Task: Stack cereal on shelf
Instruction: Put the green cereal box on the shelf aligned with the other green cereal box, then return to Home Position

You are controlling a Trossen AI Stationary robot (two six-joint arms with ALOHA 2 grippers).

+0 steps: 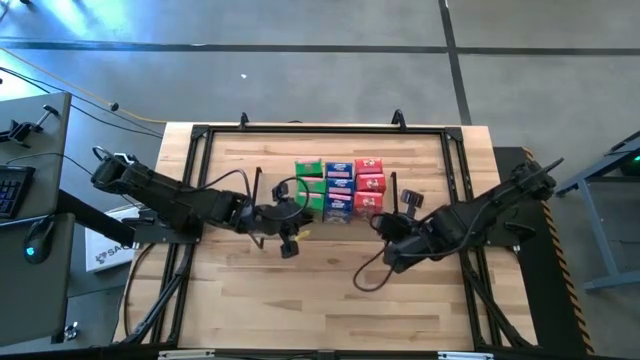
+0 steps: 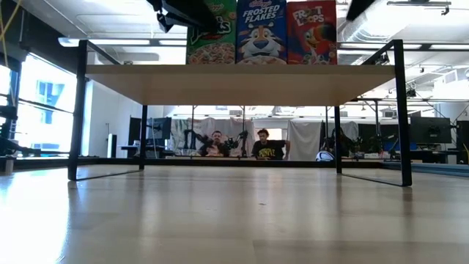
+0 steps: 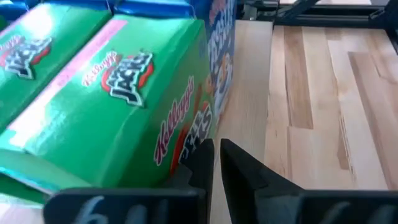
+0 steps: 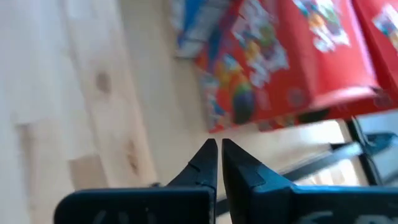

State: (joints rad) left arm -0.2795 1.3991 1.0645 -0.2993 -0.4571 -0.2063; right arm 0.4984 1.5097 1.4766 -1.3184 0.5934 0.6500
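We've got both claws pinched shut w/ nothing held, left gripper (image 1: 290, 222) by the shelf's (image 1: 420, 150) green boxes (image 1: 309, 185), right gripper (image 1: 378, 225) by the red boxes (image 1: 369, 185).

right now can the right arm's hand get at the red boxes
Probably yes. The right hand, fingers shut, sits just in front of the red boxes with only bare shelf between; it would need to open first. The left hand is by the green column.

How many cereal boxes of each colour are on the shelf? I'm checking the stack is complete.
Green cereal boxes: 3
Blue cereal boxes: 3
Red cereal boxes: 3
Total: 9, all on the shelf.
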